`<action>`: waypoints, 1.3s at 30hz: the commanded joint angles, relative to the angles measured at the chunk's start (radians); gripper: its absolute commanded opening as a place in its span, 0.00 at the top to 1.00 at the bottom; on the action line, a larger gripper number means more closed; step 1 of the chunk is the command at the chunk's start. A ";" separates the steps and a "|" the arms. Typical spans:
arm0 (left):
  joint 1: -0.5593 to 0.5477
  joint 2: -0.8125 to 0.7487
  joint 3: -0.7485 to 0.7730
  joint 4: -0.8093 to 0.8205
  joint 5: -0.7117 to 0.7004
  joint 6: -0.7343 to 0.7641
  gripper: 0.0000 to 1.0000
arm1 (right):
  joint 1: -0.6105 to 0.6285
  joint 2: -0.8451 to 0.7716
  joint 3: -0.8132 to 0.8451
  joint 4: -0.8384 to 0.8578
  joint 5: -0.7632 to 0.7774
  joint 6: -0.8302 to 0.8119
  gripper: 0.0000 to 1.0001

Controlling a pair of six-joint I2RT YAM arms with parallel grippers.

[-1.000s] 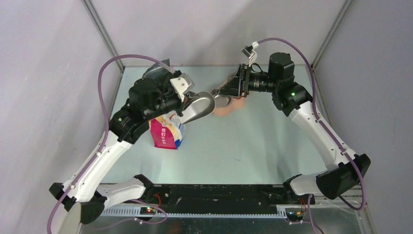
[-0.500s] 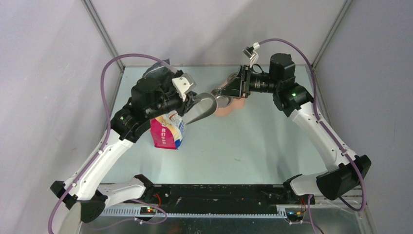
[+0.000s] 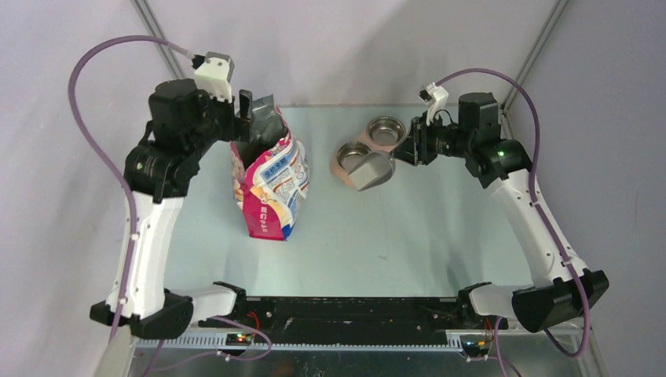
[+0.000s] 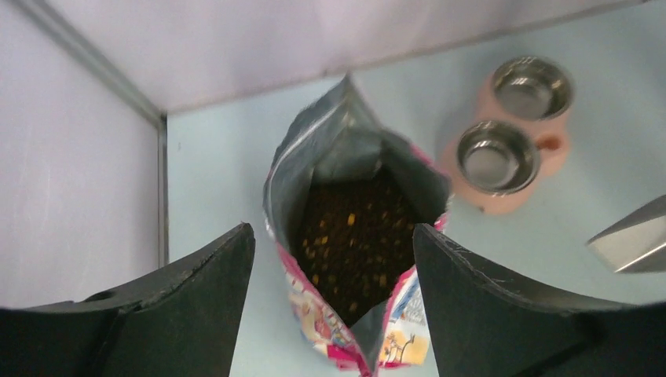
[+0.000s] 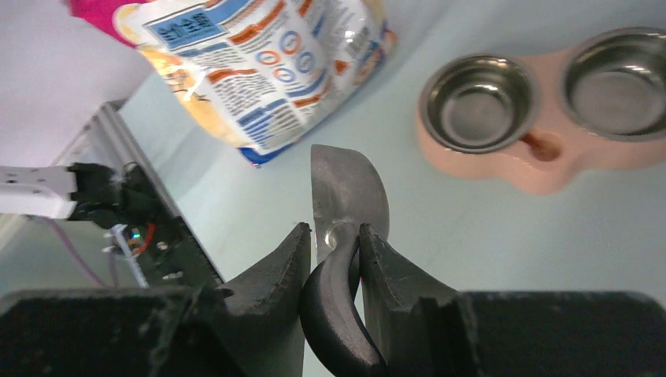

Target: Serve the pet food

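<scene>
The pet food (image 4: 349, 243), dark-brown kibble, fills the open pink-white-blue bag (image 3: 271, 184) standing at the table's left. My left gripper (image 3: 248, 118) hovers above the bag's mouth, open (image 4: 331, 232), with nothing between its fingers. My right gripper (image 3: 408, 149) is shut (image 5: 334, 232) on the handle of the grey metal scoop (image 3: 369, 169), whose bowl (image 5: 345, 184) looks empty and hangs just in front of the pink double feeder (image 3: 352, 166). Both steel bowls (image 5: 479, 102) (image 5: 616, 82) look empty.
The bag (image 5: 267, 71) stands between the two arms' reach, left of the feeder (image 4: 503, 204). Grey walls close the table's back and left sides, with a metal corner post (image 4: 161, 188) near the bag. The black base rail (image 3: 345, 314) runs along the near edge.
The left gripper has opened, let go of the scoop and swung back left to above the bag. The right gripper now holds the scoop alone and has drawn right, off the feeder.
</scene>
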State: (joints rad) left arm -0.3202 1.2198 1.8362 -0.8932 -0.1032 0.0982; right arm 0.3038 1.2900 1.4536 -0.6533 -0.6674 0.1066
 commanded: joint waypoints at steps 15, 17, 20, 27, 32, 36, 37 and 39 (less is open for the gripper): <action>0.228 0.236 -0.054 -0.191 0.007 -0.102 0.32 | -0.011 -0.045 0.022 0.141 0.073 -0.017 1.00; 0.240 0.244 -0.067 -0.181 0.034 -0.101 0.44 | -0.009 -0.046 0.025 0.146 0.072 -0.011 1.00; 0.250 0.262 -0.069 -0.170 0.144 -0.073 0.60 | -0.006 -0.046 0.035 0.156 0.083 0.004 1.00; 0.251 0.270 -0.094 -0.154 0.248 -0.009 0.96 | -0.001 -0.037 0.103 0.169 0.116 0.060 1.00; 0.234 0.209 -0.118 -0.122 0.494 0.060 1.00 | 0.032 -0.008 0.195 0.195 0.110 0.090 1.00; 0.173 0.118 -0.203 -0.034 0.534 0.118 1.00 | 0.103 0.056 0.272 0.202 0.145 0.095 1.00; 0.149 0.092 -0.229 -0.005 0.525 0.122 1.00 | 0.132 0.067 0.299 0.201 0.150 0.083 1.00; 0.121 0.062 -0.261 0.034 0.522 0.099 1.00 | 0.181 0.108 0.344 0.189 0.167 0.047 1.00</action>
State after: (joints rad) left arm -0.1284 1.3972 1.6035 -0.9947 0.2932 0.1741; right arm 0.4110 1.3388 1.7046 -0.5205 -0.5339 0.1806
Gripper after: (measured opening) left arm 0.004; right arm 0.298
